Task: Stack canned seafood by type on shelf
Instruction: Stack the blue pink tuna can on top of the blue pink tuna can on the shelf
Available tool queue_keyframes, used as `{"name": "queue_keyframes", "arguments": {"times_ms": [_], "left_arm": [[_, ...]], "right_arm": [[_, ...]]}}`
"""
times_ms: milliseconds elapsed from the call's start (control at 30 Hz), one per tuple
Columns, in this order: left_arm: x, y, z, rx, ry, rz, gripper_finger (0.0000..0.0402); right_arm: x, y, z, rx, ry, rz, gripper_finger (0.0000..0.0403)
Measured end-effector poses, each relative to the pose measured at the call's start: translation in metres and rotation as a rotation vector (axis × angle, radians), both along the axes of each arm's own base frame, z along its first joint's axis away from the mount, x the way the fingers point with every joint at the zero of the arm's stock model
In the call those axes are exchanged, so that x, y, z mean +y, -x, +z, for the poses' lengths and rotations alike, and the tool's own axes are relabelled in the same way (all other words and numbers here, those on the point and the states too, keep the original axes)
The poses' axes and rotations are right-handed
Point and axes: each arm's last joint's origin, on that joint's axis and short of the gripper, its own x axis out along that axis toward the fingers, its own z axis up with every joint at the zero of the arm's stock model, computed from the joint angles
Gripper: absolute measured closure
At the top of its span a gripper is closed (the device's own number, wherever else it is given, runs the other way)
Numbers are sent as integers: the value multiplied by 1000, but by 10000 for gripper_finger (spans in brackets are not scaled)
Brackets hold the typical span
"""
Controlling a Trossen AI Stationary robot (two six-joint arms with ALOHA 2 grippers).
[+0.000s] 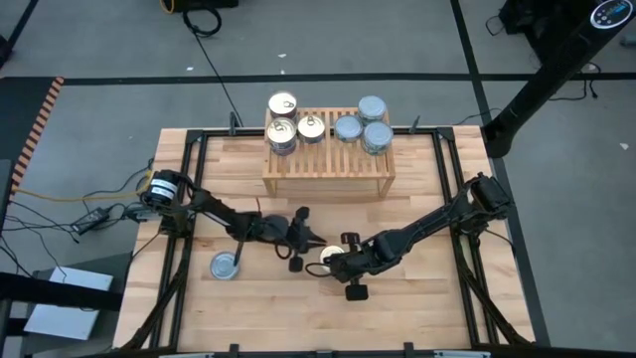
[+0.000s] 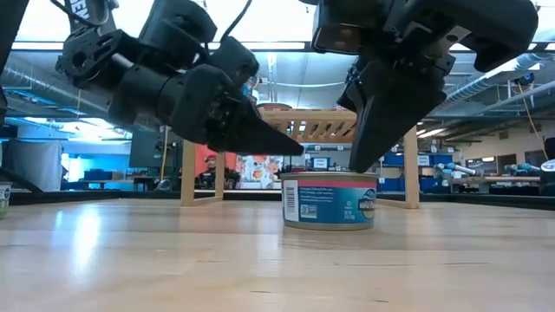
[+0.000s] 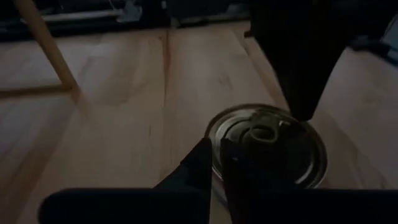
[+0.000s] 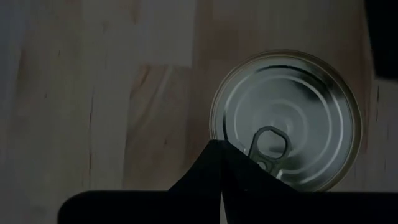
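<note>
We start from the short round pale-gold-topped tin (image 2: 329, 200) with a blue-and-white paper label and a ring pull, standing upright on the light plank tabletop (image 2: 173, 260) near its middle, in front of the light wooden slatted shelf (image 1: 328, 159) and well apart from it. Its axis is vertical, so there is no long side to line up with; what matters, as we judge it, is that the tin sits directly under the right gripper (image 2: 371, 156), whose two dark fingers are pressed together with the tip just above or touching the rim. The left gripper (image 2: 286, 146) comes in from the side, its tip just beside the tin's upper edge; its fingers stand nearly together, and we cannot tell whether a slight gap remains. Neither claw clasps the tin. The right arm is the nearer one, and we reckon its fingers must part before any grasp.

Farther out, a blue-grey silver-topped tin (image 1: 225, 266) lies alone on the tabletop on the left arm's side. On the shelf, gold-topped tins (image 1: 282, 134) stand stacked at one end and silver-topped tins (image 1: 364, 126) at the other.
</note>
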Motion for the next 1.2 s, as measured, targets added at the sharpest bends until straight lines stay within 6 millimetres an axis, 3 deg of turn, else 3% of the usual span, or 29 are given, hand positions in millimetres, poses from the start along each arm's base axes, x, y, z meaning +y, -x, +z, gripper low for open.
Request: {"name": "queue_keyframes", "arguments": {"times_ms": [233, 633, 1200], "left_arm": [[-8, -12, 3, 105, -23, -5, 382], [-8, -12, -2, 150, -49, 32, 383], [-8, -11, -4, 174, -66, 55, 383]], "right_arm": [[0, -1, 0, -9, -3, 2, 396], [1, -1, 1, -8, -3, 2, 396], [11, 1, 29, 47, 86, 2, 396]]}}
